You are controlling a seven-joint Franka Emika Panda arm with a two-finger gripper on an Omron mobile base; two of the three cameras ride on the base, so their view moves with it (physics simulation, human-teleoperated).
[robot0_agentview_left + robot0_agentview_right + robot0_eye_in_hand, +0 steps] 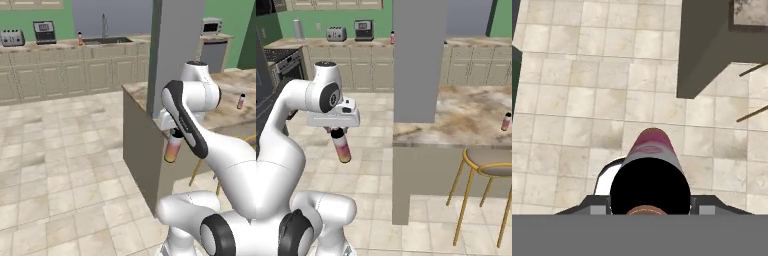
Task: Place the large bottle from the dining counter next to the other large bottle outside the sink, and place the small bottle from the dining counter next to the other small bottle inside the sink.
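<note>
One slim round bottle, black-capped, pink fading to yellow, hangs tilted below my hand, its cap pinched in my pincer; the small bottle stands on the swirly brown-beige stone counter, beyond gold-legged stools

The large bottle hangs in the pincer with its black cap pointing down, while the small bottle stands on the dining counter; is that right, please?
Not quite: the large bottle hangs with its black cap up, as the right base view shows.
</note>
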